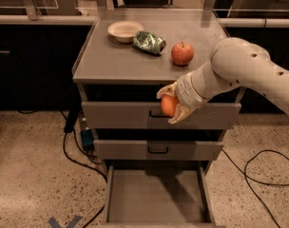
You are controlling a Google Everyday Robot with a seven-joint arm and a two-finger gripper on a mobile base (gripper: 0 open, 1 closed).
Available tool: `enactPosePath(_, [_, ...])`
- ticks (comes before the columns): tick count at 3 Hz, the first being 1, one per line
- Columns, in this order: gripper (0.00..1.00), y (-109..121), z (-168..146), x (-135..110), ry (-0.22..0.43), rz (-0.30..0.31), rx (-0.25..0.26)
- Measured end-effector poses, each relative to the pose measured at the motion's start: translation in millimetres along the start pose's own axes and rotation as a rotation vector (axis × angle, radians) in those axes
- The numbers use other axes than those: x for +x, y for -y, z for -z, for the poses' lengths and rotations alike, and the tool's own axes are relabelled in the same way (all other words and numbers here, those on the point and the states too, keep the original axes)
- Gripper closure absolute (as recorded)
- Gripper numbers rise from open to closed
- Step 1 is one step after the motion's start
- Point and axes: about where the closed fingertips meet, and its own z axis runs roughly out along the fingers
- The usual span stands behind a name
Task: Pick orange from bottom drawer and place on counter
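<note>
My gripper (pixel 170 105) is shut on the orange (pixel 168 105), a small smooth round fruit, and holds it in front of the top drawer's face, just below the front edge of the counter (pixel 120 61). The white arm reaches in from the right. The bottom drawer (pixel 156 196) is pulled open below, its grey floor bare. The redder apple (pixel 182 53) with a stem stands on the counter near the right.
A shallow cream bowl (pixel 125 30) and a crushed green can (pixel 149 42) lie on the counter's back part. The two upper drawers (pixel 135 148) with dark wire handles are closed. Black cables (pixel 258 167) trail on the speckled floor on both sides.
</note>
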Motion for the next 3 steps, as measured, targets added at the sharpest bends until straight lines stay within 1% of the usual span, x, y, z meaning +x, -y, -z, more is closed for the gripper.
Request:
enactPosePath(1, [1.0, 0.0, 0.0, 0.0, 0.0, 0.0, 0.0])
enactPosePath(2, [1.0, 19.7, 20.2, 2.7, -0.016, 0.021, 0.014])
enactPosePath(3, [1.0, 57.4, 59.8, 6.1, -0.054, 0.068, 0.039])
